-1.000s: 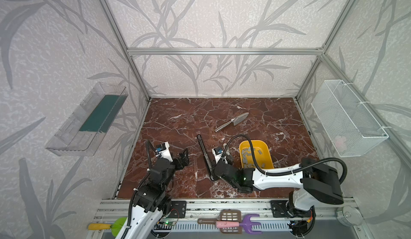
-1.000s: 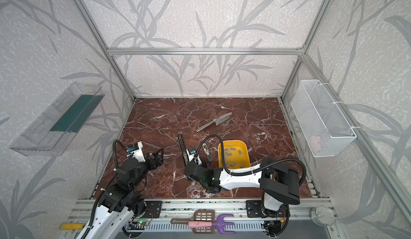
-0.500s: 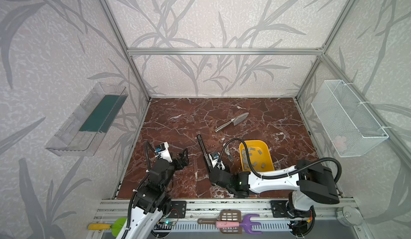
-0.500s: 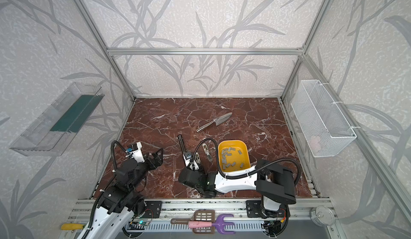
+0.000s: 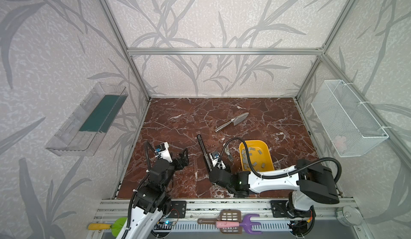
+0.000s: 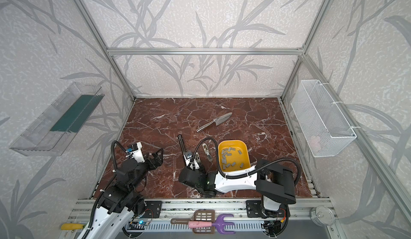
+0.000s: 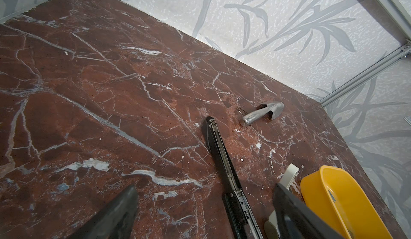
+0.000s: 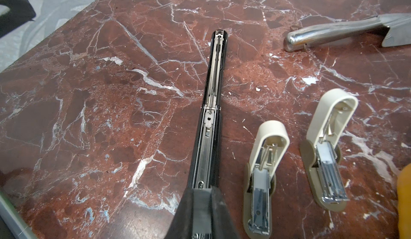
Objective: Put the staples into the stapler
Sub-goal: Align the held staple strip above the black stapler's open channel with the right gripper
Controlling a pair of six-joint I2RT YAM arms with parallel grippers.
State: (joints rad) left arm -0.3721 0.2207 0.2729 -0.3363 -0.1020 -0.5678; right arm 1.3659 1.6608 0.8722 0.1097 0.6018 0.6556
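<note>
A long black stapler (image 5: 203, 151) (image 8: 214, 82) lies opened flat, its metal channel facing up. Grey staples (image 5: 246, 157) (image 6: 226, 152) lie loose in the yellow tray (image 5: 268, 153). My right gripper (image 8: 202, 190) (image 5: 211, 171) sits over the near end of the black stapler, shut on a small grey strip of staples right above the channel. Further left, my left gripper (image 7: 204, 187) (image 5: 183, 157) hovers open over bare table with nothing in it. Two small beige staplers (image 8: 266, 155) (image 8: 327, 137) lie open between the black stapler and the tray.
A shiny metal trowel (image 5: 233, 122) lies further back on the marble table. A white wire basket (image 5: 347, 120) hangs on the right wall and a clear shelf (image 5: 89, 120) on the left wall.
My right gripper has barely moved and is still at the near end of the black stapler. The left arm has stayed still.
</note>
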